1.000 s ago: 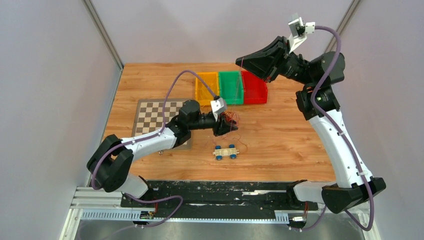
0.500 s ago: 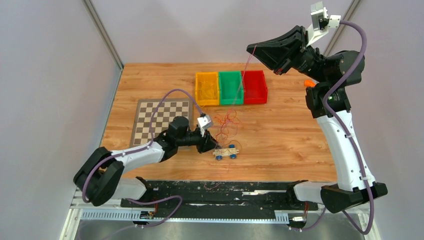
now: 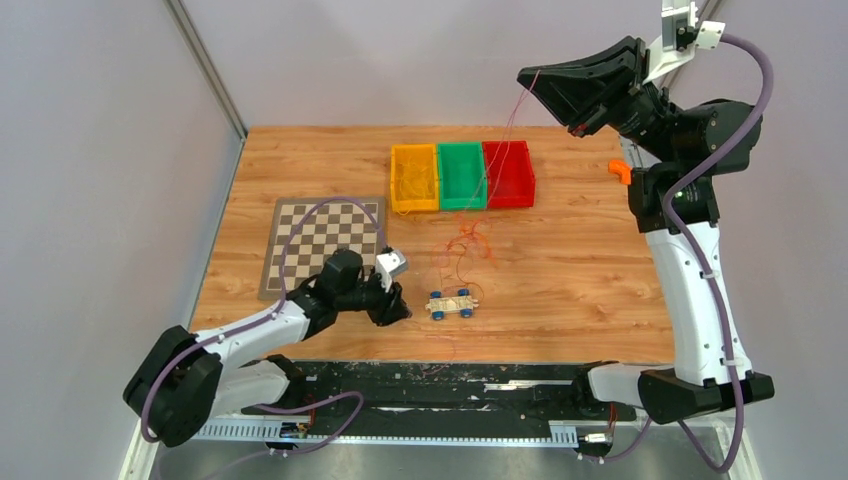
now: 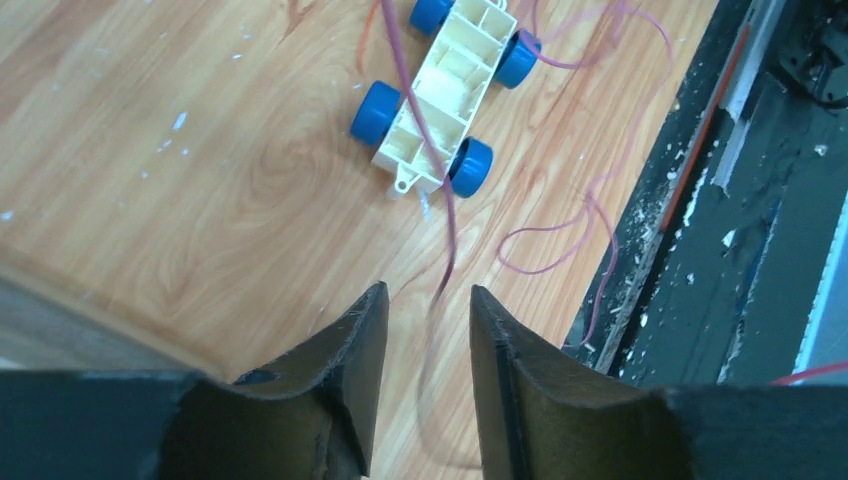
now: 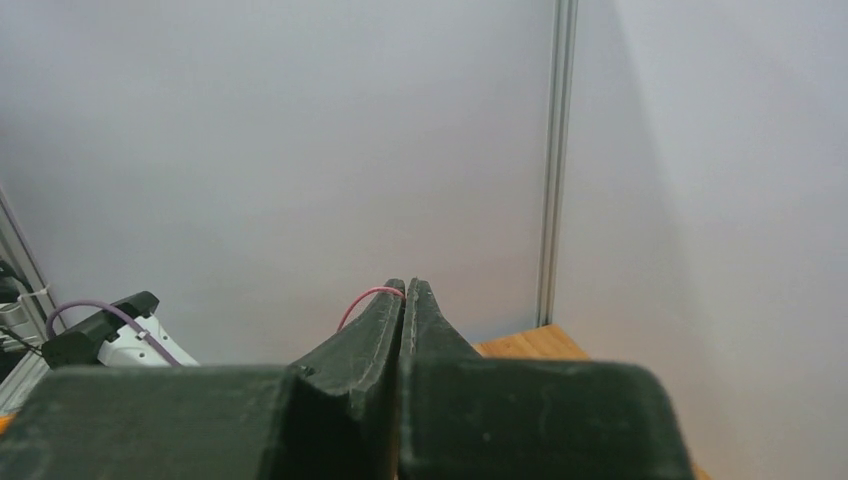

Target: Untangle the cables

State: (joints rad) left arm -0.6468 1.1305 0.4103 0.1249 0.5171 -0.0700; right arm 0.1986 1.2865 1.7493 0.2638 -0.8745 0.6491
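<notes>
Wooden table (image 3: 580, 270) | three bins (image 3: 462, 175) | one toy car (image 3: 452, 303) | right fingers (image 5: 375, 320) pinch red cable (image 5: 362, 298) | left fingers (image 4: 350, 350) apart

Wood-grain tabletop (image 3: 300, 170), evenly lit. Pale grey walls (image 3: 100, 150) enclose it at 9, 12 and 3 o'clock (aluminium posts (image 3: 205, 65) at the far corners). Metal rail (image 3: 450, 432) at 6 o'clock.

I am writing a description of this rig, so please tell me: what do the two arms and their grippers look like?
Left arm and right arm: white links, black joints and bases. A thick purple cable loops along each to a small white camera housing at the wrist. Left gripper and right gripper each have two dark, tapering fingers.
</notes>
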